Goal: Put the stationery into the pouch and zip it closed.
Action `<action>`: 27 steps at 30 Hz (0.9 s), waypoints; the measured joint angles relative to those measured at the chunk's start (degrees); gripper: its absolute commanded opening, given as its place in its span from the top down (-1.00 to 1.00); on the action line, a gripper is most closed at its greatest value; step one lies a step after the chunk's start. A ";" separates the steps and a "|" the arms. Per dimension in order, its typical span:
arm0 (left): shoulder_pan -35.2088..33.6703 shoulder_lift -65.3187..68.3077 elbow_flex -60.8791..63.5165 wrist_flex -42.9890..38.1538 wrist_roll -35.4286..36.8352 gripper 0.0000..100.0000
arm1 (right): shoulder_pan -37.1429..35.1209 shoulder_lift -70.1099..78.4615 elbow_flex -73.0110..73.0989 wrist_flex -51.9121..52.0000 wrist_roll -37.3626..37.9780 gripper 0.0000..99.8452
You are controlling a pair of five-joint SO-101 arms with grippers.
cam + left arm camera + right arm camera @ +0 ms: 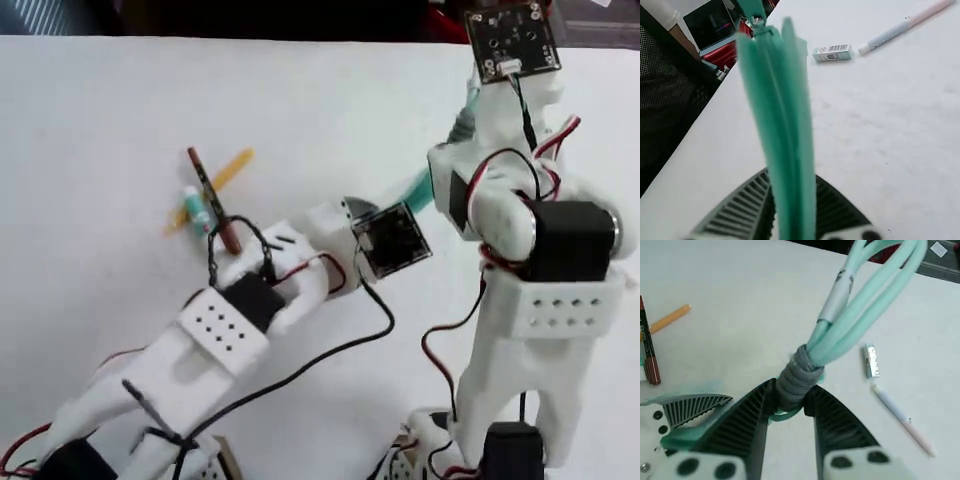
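The mint green pouch [785,125] hangs edge-on above the table, its zipper pull [757,22] at the far end. My left gripper [790,192] is shut on one end of it. My right gripper [792,395] is shut on a grey wrapped part of a mint cord loop. In the high view the pouch [418,190] shows between the two arms. A brown marker [215,205], a yellow pen [222,178] and a small green and white tube [197,208] lie together at the left. A small boxed eraser [870,360] and a pastel pen [902,417] lie on the table past the pouch.
The white table [100,110] stretches open at the left and back. Black cables [330,355] trail from the arms across the near side. Dark clutter and a mesh chair back [670,100] sit beyond the table edge.
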 measured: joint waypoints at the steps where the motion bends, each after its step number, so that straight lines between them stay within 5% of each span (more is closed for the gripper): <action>1: -0.26 1.05 -0.53 -0.44 0.18 0.95 | -0.35 -0.70 0.00 0.00 0.00 0.96; 14: -1.49 6.95 -1.76 -4.92 1.14 0.95 | -1.93 -8.62 -0.53 0.00 -4.66 0.93; 18: -1.49 2.29 -1.58 -2.37 5.98 0.95 | -1.14 -7.12 -1.14 -0.09 -4.13 0.58; 21: -2.11 -2.46 -0.53 -1.49 10.37 0.95 | 3.96 -5.89 -2.20 -0.18 -4.22 0.42; 27: -1.49 -7.21 -0.26 -4.22 19.78 0.95 | 21.89 -3.25 -2.11 -7.30 -7.65 0.42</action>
